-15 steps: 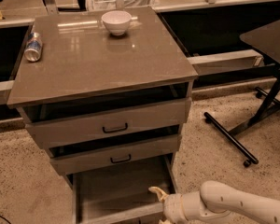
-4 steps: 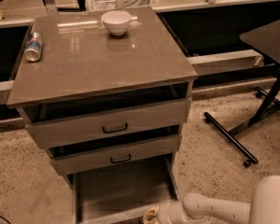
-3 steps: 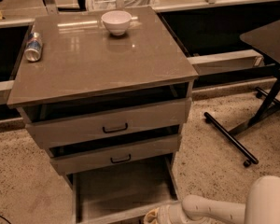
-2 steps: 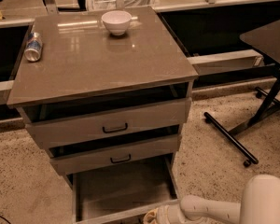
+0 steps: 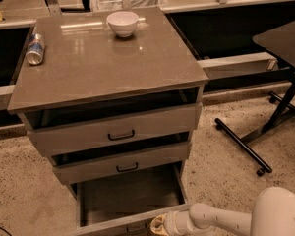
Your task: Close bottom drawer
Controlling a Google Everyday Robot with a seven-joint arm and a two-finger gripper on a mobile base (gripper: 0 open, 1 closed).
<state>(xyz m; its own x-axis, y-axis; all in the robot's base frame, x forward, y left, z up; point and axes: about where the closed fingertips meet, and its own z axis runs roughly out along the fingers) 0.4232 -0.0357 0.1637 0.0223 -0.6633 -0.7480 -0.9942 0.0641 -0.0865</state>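
Now bottom drawer (image 5: 130,200) stands pulled well out of cabinet (image 5: 108,73), front panel at near frame edge. Pincer (image 5: 160,226) low at panel's right part, seemingly placed to shove drawer inward; apart or together, cannot tell.

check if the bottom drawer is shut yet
Open: the bottom drawer is pulled far out, its tray floor showing below the middle drawer. The gripper sits at its front edge.

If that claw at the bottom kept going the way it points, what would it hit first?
Most likely the low front of the bottom drawer: the gripper sits by its right end, pointing left. Depth is unclear; they may already touch.
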